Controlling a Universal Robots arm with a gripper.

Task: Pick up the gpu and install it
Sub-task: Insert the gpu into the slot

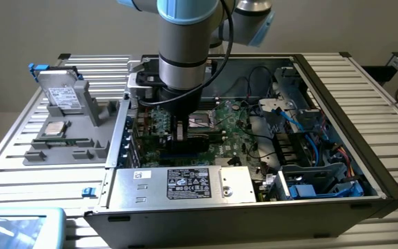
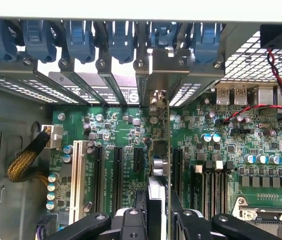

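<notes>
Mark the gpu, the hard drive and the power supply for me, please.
gpu (image 2: 157,192): wrist view, card edge facing the camera.
hard drive (image 1: 64,96): exterior view, its white label.
power supply (image 1: 185,184): exterior view, its label sticker.

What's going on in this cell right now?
The arm reaches down into the open PC case. Its gripper is shut on the gpu, holding it on edge over the motherboard among the expansion slots, with the bracket end toward the case's rear wall. I can't tell whether the card is seated in a slot.
</notes>
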